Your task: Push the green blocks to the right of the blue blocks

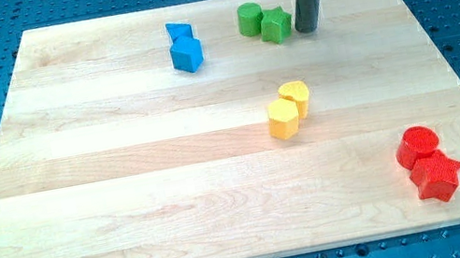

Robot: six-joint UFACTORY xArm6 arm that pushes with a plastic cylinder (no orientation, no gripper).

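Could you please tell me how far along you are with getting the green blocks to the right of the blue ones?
Looks done: the green cylinder and green star-like block sit together at the view's right of the blue cube and blue angular block. In hand: my tip rests just right of the green pair. Left: seemingly nothing.

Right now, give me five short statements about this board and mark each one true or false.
1. My tip sits just at the view's right of the green star block. True.
2. The green cylinder lies at the view's left of the blue blocks. False: it lies at their right.
3. The two yellow blocks touch each other. True.
4. The red blocks sit near the view's top left. False: bottom right.
5. Both green blocks stand close together. True.
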